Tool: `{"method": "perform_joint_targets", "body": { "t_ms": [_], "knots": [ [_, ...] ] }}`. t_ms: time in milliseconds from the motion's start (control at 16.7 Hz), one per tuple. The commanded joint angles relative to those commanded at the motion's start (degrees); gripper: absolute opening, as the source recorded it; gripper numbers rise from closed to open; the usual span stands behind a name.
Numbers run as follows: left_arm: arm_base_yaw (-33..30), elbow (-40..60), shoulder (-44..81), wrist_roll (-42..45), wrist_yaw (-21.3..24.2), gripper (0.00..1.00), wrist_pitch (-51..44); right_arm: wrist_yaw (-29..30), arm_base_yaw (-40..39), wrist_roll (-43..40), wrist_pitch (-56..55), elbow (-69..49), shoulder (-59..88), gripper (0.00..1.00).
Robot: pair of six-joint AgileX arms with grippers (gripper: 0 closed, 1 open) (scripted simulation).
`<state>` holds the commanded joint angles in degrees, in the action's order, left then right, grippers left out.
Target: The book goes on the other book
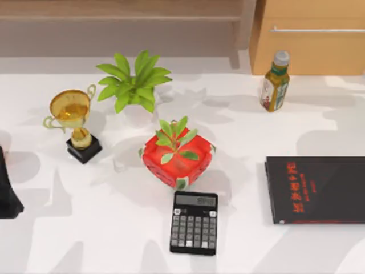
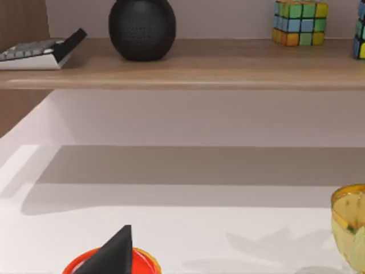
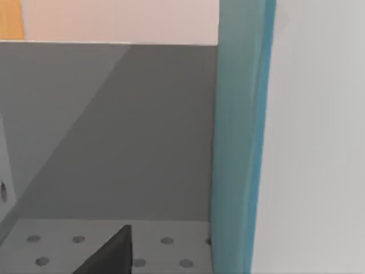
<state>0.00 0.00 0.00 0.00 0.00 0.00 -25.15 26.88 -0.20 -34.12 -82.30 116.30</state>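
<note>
So, top view first: the other book [image 1: 316, 189], thin and black with red characters, lies flat at the table's right side, running off the right edge of the shot. Left of it sits a black calculator [image 1: 194, 222], and just behind that a red pot [image 1: 178, 161] with a small green plant. Farther back there's a bigger leafy plant [image 1: 133, 81], a gold trophy [image 1: 76, 121] on a black base toward the left, and a bottle [image 1: 275, 81] at the back right. My left arm [image 1: 8, 188] is just a dark shape at the far left edge, well away from everything.

Left wrist view: one dark fingertip [image 2: 111, 254] of my left gripper pokes in, with a red-orange rim [image 2: 145, 260] right behind it. I can't tell how far the jaws are apart. Up on a wooden shelf [image 2: 188, 65] are a black round speaker [image 2: 141, 27], a keyboard-like thing [image 2: 40, 50] and a colour cube [image 2: 300, 21]. The trophy's gold cup edges in too.

Right wrist view: the book [image 3: 239, 137] shows as a teal-blue band standing upright, just beside a dark fingertip [image 3: 111, 254] of my right gripper, over a grey perforated surface [image 3: 74, 245]. Whether they touch, or whether that gripper has hold of it, I can't tell.
</note>
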Motion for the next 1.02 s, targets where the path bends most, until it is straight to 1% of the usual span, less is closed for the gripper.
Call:
{"method": "perform_joint_targets", "body": {
  "t_ms": [180,540,840,1020],
  "knots": [
    [0.00,0.00,0.00,0.00,0.00,1.00,0.00,0.28,-0.35,-0.02,0.32,-0.60,0.39,1.00],
    [0.00,0.00,0.00,0.00,0.00,1.00,0.00,1.50,-1.42,-0.04,2.83,-8.06,5.27,1.00],
    [0.00,0.00,0.00,0.00,0.00,1.00,0.00,1.61,-1.53,-0.05,3.07,-8.71,5.68,1.00],
    [0.00,0.00,0.00,0.00,0.00,1.00,0.00,1.61,-1.53,-0.05,3.07,-8.71,5.68,0.77]
  ]
}}
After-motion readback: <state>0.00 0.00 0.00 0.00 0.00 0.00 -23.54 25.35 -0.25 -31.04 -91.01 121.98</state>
